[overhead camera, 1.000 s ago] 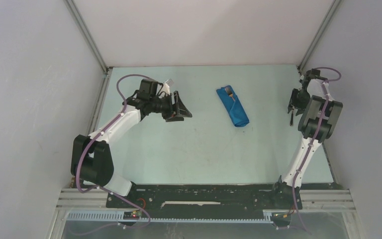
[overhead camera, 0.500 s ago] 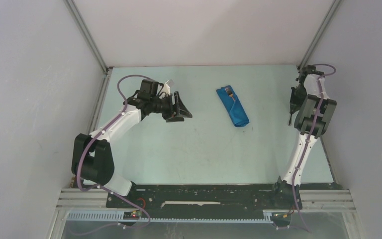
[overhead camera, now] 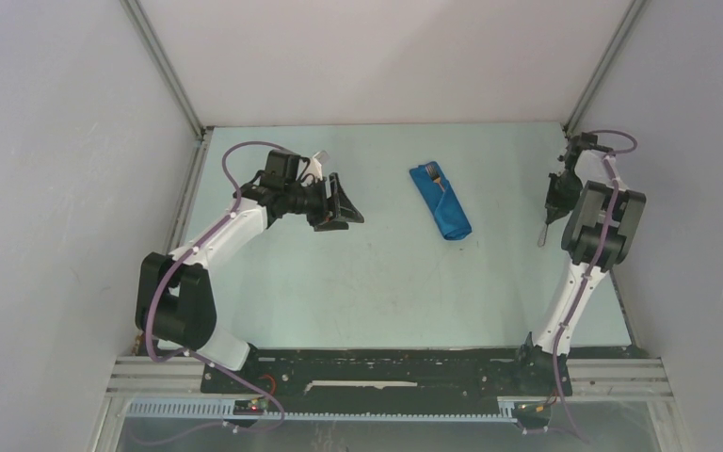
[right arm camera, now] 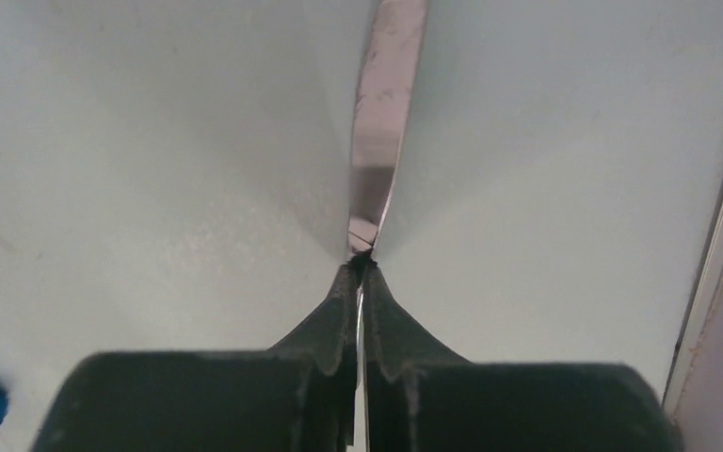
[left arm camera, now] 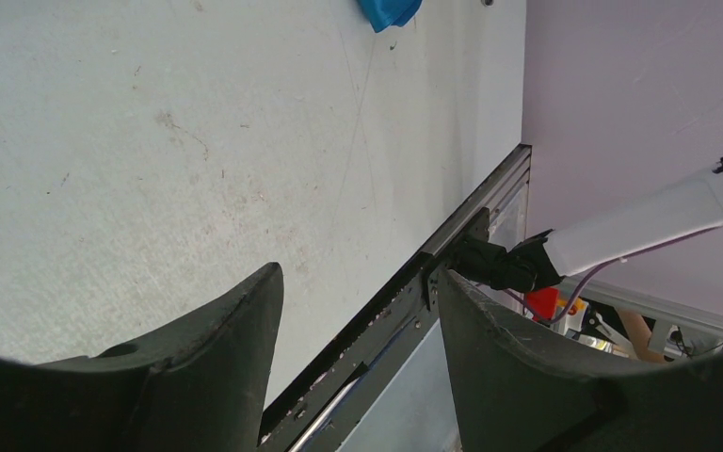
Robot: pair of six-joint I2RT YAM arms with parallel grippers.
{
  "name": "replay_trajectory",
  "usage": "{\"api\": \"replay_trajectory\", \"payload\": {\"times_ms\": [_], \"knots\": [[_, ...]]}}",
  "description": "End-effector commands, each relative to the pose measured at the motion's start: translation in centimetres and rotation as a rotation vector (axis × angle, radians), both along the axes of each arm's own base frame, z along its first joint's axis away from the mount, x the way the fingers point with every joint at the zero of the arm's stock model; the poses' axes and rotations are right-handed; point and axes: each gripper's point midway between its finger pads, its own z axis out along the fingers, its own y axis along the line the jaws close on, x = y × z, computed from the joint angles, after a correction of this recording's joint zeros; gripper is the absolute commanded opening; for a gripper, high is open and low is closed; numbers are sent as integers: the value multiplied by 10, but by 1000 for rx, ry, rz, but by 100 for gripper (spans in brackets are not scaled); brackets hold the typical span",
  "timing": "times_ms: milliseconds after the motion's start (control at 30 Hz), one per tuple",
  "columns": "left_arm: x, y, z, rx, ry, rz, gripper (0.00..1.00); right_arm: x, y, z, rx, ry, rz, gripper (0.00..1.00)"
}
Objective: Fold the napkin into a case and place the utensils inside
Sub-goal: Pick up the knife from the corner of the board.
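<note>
While pinching the knife [right arm camera: 381, 141] in tightly shut right fingers [right arm camera: 334, 311] by the table's [overhead camera: 358, 282] right edge, about to let go of it; probably must slip it into the case [overhead camera: 442, 205], lying mid-table toward the far edge. Left fingers [left arm camera: 235, 330] wide apart, empty.

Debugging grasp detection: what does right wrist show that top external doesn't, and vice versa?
Right wrist only: the grip up close, the right gripper with its jaws shut on the knife, whose silvery blade runs out ahead.
Top external only: the left gripper, open and holding nothing, off to the left of the case. The case is seen whole, with the fork at its far end.
Both: the knife, the table, and the case, though only a blue corner of it shows in the wrist view.
</note>
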Motion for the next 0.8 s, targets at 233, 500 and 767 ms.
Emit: {"api": "replay_trajectory", "payload": {"times_ms": [233, 500, 767], "knots": [[1, -1, 6, -31, -16, -6, 66, 2, 17, 39, 32, -147, -8, 0], [1, -2, 6, -33, -11, -8, 66, -9, 9, 34, 8, -18, -145, 52], [0, -3, 6, -37, -9, -12, 66, -10, 11, 21, 2, 132, -162, 65]]}}
